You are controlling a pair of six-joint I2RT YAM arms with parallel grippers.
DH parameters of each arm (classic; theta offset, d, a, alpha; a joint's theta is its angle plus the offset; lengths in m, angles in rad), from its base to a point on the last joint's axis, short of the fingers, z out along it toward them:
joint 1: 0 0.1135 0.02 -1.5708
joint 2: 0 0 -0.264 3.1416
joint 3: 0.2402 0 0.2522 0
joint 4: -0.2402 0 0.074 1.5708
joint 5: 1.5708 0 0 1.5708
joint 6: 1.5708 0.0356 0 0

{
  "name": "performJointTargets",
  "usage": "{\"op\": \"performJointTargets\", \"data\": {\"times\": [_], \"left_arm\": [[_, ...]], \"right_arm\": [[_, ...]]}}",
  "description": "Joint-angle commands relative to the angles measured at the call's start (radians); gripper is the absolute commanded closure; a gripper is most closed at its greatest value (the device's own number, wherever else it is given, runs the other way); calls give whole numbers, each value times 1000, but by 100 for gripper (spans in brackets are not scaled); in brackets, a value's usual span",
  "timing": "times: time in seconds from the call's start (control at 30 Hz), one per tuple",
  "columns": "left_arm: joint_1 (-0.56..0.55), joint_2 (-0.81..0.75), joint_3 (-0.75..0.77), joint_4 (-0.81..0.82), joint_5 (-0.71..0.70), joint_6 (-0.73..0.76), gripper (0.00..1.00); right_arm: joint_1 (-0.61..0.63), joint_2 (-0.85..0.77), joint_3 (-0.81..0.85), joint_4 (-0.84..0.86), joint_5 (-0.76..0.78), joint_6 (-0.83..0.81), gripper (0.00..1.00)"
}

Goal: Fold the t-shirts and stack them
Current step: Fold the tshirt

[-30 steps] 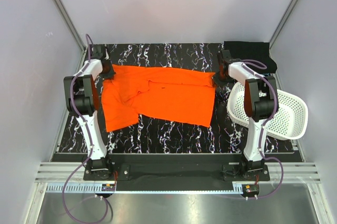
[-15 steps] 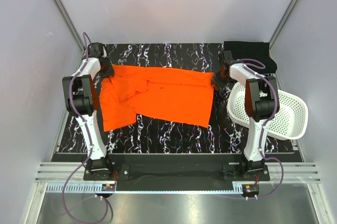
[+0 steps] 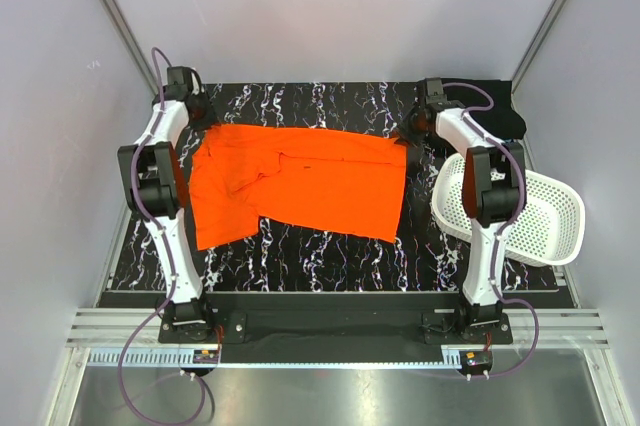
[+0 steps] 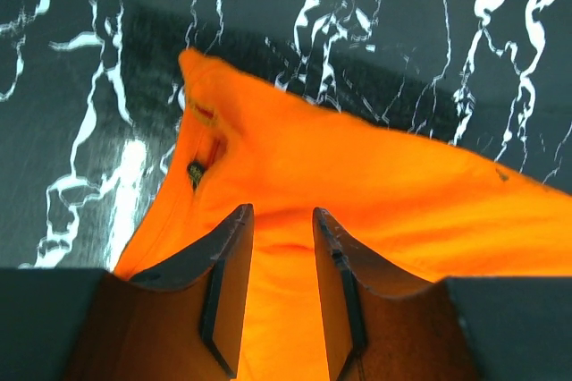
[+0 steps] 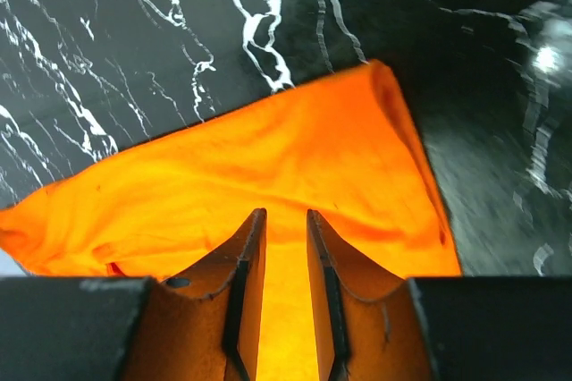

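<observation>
Bright orange t-shirt (image 3: 300, 181), plain and unpatterned, against a table top (image 3: 330, 246) of black marbled with thin white veins. A second t-shirt (image 3: 508, 114) is solid black. The perforated basket (image 3: 555, 231) is white; the arms (image 3: 170, 246) are white with black joints, their cables (image 3: 121, 371) purple.

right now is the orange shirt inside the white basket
No, the orange shirt lies spread on the table, beside the white basket.
</observation>
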Motion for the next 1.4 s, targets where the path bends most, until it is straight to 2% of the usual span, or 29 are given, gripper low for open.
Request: {"op": "performJointTargets", "data": {"times": [0.0, 0.2, 0.57, 0.7, 0.93, 1.1, 1.2, 1.37], "left_arm": [[4, 56, 69, 18, 16, 16, 62], [7, 171, 166, 5, -5, 19, 60], [16, 312, 323, -14, -82, 34, 55], [28, 338, 349, -21, -105, -9, 55], [62, 344, 381, -25, -31, -58, 55], [56, 211, 343, -21, 65, -24, 55], [51, 62, 237, -21, 4, -26, 55], [53, -163, 37, -41, -73, -115, 52]], "right_arm": [[-4, 63, 59, 33, -77, -61, 69], [-9, 131, 76, 29, -38, -58, 69], [-24, 188, 88, 22, 194, -79, 70], [-32, 231, 130, 21, 208, -99, 69], [-32, 291, 271, 38, 144, -140, 67], [-30, 216, 297, 38, 61, -194, 61], [-24, 101, 253, 39, 19, -223, 56], [-4, -118, 89, 39, -4, -269, 48]]}}
